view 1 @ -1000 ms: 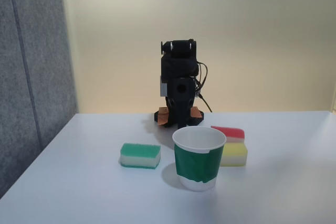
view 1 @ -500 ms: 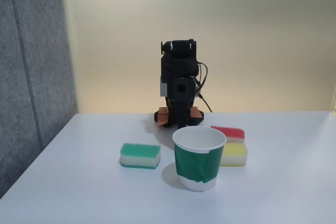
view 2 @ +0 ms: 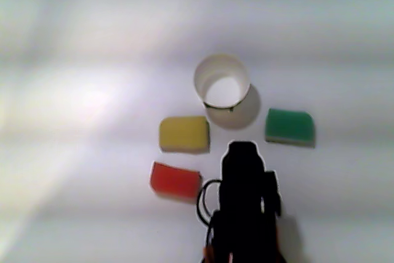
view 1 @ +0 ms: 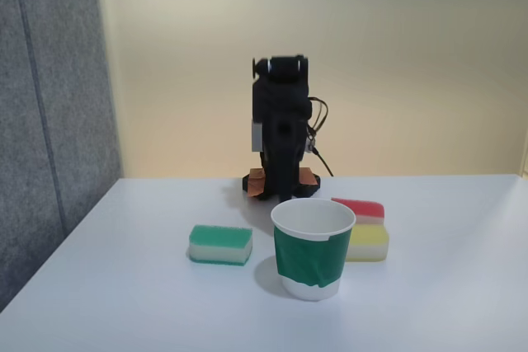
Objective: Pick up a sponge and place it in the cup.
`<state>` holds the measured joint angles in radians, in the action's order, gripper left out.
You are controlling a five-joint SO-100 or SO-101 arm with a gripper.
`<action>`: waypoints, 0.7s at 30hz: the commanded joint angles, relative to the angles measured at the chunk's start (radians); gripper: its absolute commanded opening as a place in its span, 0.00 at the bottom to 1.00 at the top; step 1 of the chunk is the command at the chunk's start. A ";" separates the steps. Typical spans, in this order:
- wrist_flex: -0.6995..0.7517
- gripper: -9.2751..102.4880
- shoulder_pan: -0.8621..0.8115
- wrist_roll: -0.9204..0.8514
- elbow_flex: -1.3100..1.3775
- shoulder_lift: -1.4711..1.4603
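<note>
The arm (view 1: 280, 133) stands folded at the back of the white table (view 1: 124, 286); whether its end effector is open or closed cannot be told. The red-topped sponge (view 2: 175, 180) lies beside the arm's base, behind the yellow sponge (view 2: 183, 133). The cup (view 1: 313, 247) stands upright just before that yellow sponge, with the green-and-white sponge (view 1: 219, 245) nearby on its other side.

Cup (view 1: 313, 248) foremost in the fixed view, sponge (view 1: 360, 208) behind-right, arm (view 1: 282, 125) at the table's (view 1: 124, 302) back

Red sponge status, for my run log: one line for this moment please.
arm: folded at base | red sponge: on table, untouched | cup: upright, empty | fingers: unclear
</note>
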<state>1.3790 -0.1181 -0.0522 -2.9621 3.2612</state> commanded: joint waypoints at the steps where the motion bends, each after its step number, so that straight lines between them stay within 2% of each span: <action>1: 0.207 0.08 -0.005 0.003 0.146 0.003; 5: 0.225 0.08 0.038 0.020 0.301 -0.037; 12: 0.124 0.08 0.192 0.089 0.460 -0.255; 17: 0.097 0.08 0.342 0.077 0.591 -0.465; 18: 0.098 0.08 0.379 0.057 0.618 -0.505; 20: 0.098 0.08 0.442 -0.114 0.687 -0.598; 21: 0.103 0.08 0.466 -0.127 0.716 -0.641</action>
<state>1.4742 0.2838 -0.0614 -2.3424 2.7105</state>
